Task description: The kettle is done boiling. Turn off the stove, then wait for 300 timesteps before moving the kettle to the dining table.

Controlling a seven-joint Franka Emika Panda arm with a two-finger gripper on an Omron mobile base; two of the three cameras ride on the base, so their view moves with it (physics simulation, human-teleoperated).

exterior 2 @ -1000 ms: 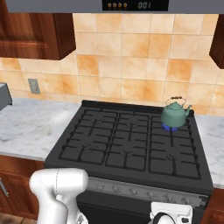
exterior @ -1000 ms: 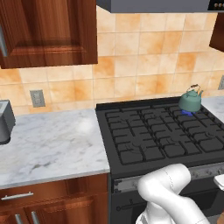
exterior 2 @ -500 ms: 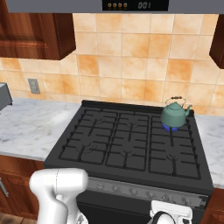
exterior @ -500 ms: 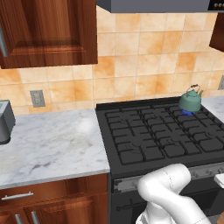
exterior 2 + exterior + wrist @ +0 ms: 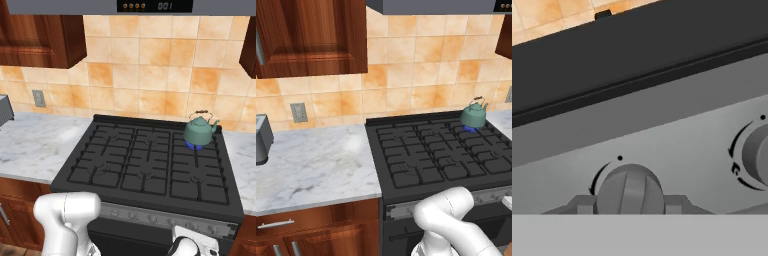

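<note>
Now, change: the gripper has turned, tilting clockwise in the right base view; kettle matches the frames from a second ago.
Kettle: upright on the stove's back right burner, blue flame visible under it.
Gripper: fingers sit either side of a grey knob on the stove's front strip, closed on it.
Neighbouring knob: further along the strip, untouched.
Surface: marble, left of the stove, grey appliance at its far left.
Wall: orange tile, outlet above the surface.
</note>
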